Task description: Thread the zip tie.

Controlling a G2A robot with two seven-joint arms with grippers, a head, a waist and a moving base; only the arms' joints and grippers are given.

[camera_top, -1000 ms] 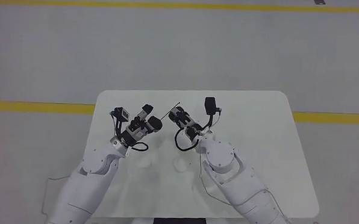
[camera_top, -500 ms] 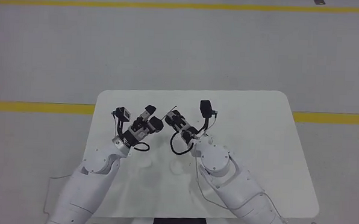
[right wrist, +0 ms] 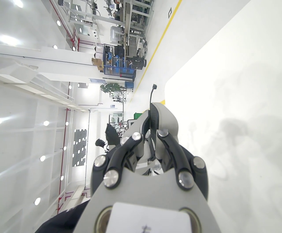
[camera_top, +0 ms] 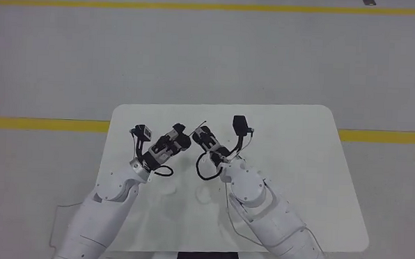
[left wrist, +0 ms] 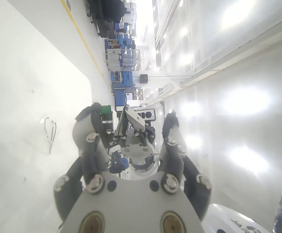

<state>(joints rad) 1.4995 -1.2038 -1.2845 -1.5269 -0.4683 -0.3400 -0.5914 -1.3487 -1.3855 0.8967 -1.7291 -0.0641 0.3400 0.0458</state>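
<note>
While the right claw (right wrist: pixel 152 114) is clamped shut on the black zip tie (right wrist: pixel 151 97), whose head end sticks out beyond it, the left claw (left wrist: pixel 134 111) stands wide open just beside, facing it, both above the desk (camera_top: pixel 291 133) near its far edge, left of middle.

No lettering can be read with certainty. A white label (right wrist: pixel 151 218) on the right wrist housing bears a small dark mark, which is cut off and cannot be made out.
</note>
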